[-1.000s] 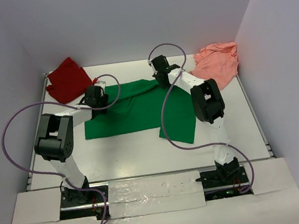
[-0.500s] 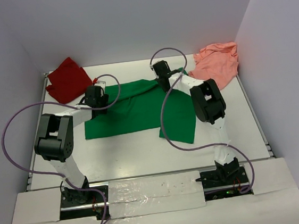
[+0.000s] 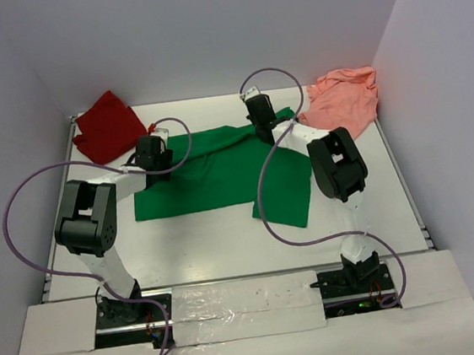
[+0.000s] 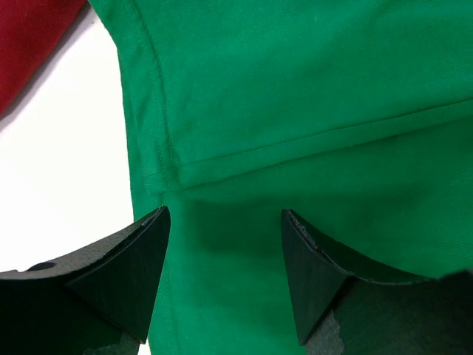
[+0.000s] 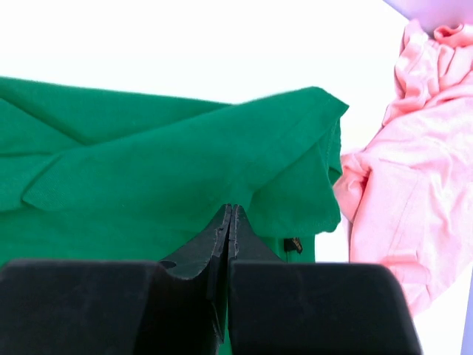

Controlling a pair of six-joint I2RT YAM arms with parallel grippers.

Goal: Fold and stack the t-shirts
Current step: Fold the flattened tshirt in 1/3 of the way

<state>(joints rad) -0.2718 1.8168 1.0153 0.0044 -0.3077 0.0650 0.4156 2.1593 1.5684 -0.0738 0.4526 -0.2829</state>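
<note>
On the near side of the green t-shirt (image 3: 203,177) the two arm bases are bolted down, with a strip of bare white worktop (image 3: 219,247) between them and the cloth. Purple cables (image 3: 8,218) loop off both arms. The right arm's cable hangs across the shirt's right-hand part, and that arm's dark upper link sits over the shirt's right edge, hiding some of it. The left arm's forearm runs in toward the shirt's left edge.

The green t-shirt lies spread in the middle of the worktop with its long axis running left to right. Its right-hand part reaches nearer than the rest. I can't make out which end is the neck.

The left gripper (image 4: 225,222) hangs just over the shirt's far left corner with its jaws spread apart and nothing between them. A stitched seam runs across the cloth just beyond its fingers.

The right gripper (image 5: 229,211) is raised over the shirt's far right part with its jaws pressed tight together. A fold of green lies below the tips. Whether cloth is pinched in them I can't tell.

Beyond the shirt's left corner the dark red t-shirt (image 3: 106,126) lies crumpled in the far left corner. Beyond its right end the salmon pink t-shirt (image 3: 346,98) is heaped against the right wall (image 3: 443,122), close to the green sleeve.
</note>
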